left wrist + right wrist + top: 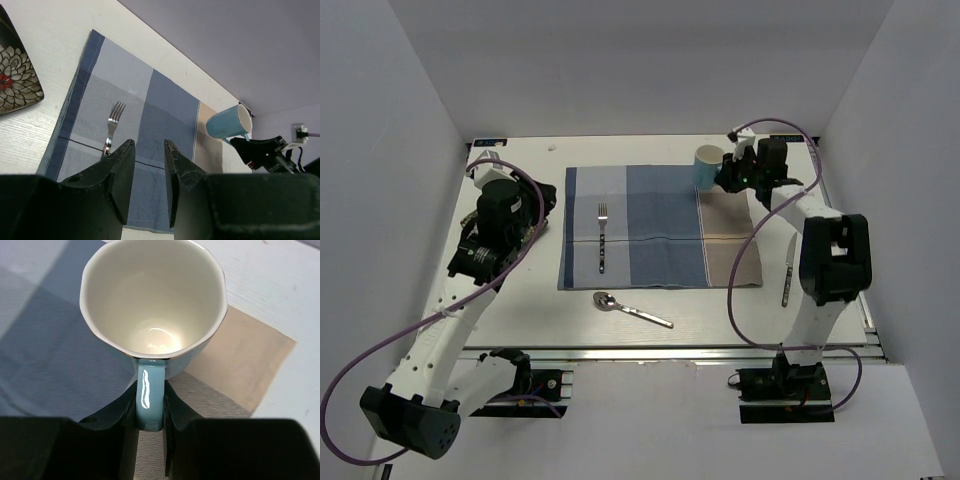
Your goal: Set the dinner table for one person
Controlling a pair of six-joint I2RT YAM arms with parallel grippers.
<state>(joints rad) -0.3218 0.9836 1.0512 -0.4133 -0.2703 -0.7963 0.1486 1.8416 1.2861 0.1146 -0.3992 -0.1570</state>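
Roughly halfway, by my reading: the checked placemat (660,230) lies spread in the middle of the dinner table (720,312), which is the wide white top that fills the workspace and carries everything. A fork (603,238) rests on the cloth's left part with its tines pointing to the far side. The right gripper (728,178) has its jaws closed on the handle of a light blue mug (706,163), holding it tilted at the far right of the cloth. Whether its base touches the cloth I cannot tell. The left gripper (149,170) hangs over the far left of the placemat, jaws a little apart with nothing between them. What seems left is most of the setting. A dark flower-patterned plate (15,75) sits off the cloth to its left. A spoon (632,311) lies on bare table just beyond the near edge of the cloth. A knife (787,278) lies out past its right edge, partly behind the right arm.
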